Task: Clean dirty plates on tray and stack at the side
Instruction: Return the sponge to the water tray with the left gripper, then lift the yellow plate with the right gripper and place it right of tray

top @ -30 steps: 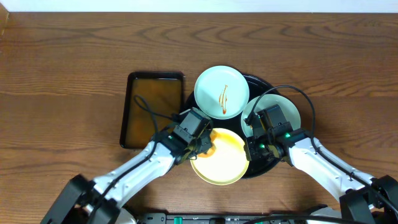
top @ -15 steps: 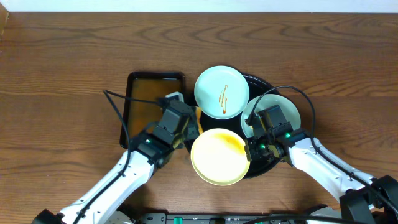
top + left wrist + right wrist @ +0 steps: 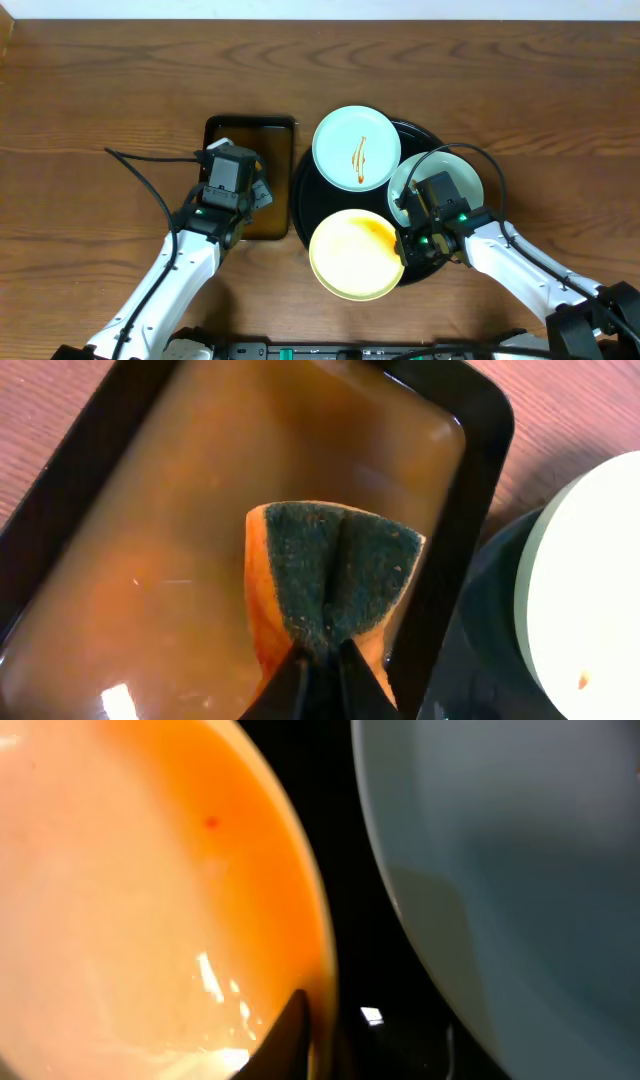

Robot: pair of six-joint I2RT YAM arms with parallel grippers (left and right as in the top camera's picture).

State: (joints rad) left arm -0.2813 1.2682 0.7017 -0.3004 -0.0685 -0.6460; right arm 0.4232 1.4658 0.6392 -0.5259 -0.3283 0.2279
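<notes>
A round black tray (image 3: 305,190) holds three plates: a yellow plate (image 3: 353,255) at the front, a pale green plate with an orange smear (image 3: 357,147) at the back, and a pale green plate (image 3: 468,175) at the right. My left gripper (image 3: 322,660) is shut on an orange sponge with a dark green scouring face (image 3: 335,575), held over the rectangular black tray of brownish water (image 3: 240,135). My right gripper (image 3: 318,1020) is shut on the yellow plate's rim (image 3: 322,935); the pale green plate (image 3: 500,870) lies to its right.
The rectangular tray (image 3: 130,560) stands left of the round tray, close beside it. Wooden table (image 3: 100,100) surrounds both. A black cable (image 3: 150,180) loops off my left arm over the table.
My left gripper has carried the sponge off the yellow plate and leftward, over the rectangular tray of water. My right gripper has stayed on the yellow plate's rim.
</notes>
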